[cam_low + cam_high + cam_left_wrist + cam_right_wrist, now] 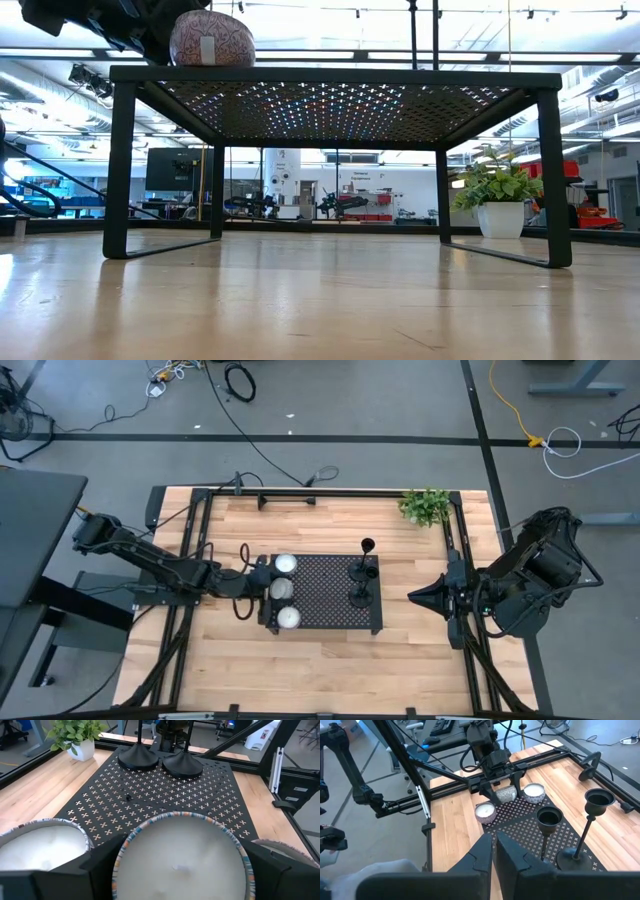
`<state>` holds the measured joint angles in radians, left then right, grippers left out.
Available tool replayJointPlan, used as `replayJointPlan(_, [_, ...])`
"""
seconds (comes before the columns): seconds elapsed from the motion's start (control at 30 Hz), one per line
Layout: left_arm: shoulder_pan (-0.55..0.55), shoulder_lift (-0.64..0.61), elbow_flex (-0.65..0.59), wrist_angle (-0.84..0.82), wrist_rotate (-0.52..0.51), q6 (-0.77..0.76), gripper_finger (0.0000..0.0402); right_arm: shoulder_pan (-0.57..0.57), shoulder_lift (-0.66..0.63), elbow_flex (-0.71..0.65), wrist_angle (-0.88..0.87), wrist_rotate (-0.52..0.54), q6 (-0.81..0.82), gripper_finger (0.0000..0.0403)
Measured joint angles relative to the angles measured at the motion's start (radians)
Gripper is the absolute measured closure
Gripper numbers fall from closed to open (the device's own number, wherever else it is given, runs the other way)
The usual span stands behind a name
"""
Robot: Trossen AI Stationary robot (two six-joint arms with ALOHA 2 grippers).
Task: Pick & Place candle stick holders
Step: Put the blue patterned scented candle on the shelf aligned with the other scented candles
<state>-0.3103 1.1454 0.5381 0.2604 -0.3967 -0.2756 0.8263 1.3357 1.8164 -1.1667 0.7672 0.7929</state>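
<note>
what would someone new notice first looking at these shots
Most likely the black perforated tray standing on legs mid-table, with three white candles lined along its left edge and tall black candle stick holders near its right edge. The left gripper straddles the middle candle, fingers either side. The right gripper waits shut off the tray's right end, and a small potted plant sits at the table's far right corner.

No readable text, labels, brands, numbers or signs in any view. Pale rectangular patch on patterned candle (211,39) above perforated tray (340,76) shows no legible writing. Distant room signage too small to read.
</note>
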Motion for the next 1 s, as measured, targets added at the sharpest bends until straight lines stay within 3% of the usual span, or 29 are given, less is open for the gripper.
replayJointPlan(0.23, [0.001, 0.0, 0.0, 0.047, -0.035, -0.077, 0.0092, 0.0, 0.0, 0.0, 0.0, -0.008, 0.0, 0.0383])
replayJointPlan(0.67, [0.0, 0.0, 0.0, 0.092, -0.034, -0.045, 0.0092, 0.0, 0.0, 0.0, 0.0, -0.024, 0.007, 0.0383])
replayJointPlan(0.83, [0.006, 0.0, 0.0, 0.081, -0.081, -0.008, 0.0092, 0.0, 0.0, 0.0, 0.0, -0.024, 0.007, 0.0383])
replayJointPlan(1.0, [0.004, 0.0, 0.0, 0.08, -0.048, -0.031, 0.0092, 0.0, 0.003, 0.0, 0.0, -0.025, 0.007, 0.0383])
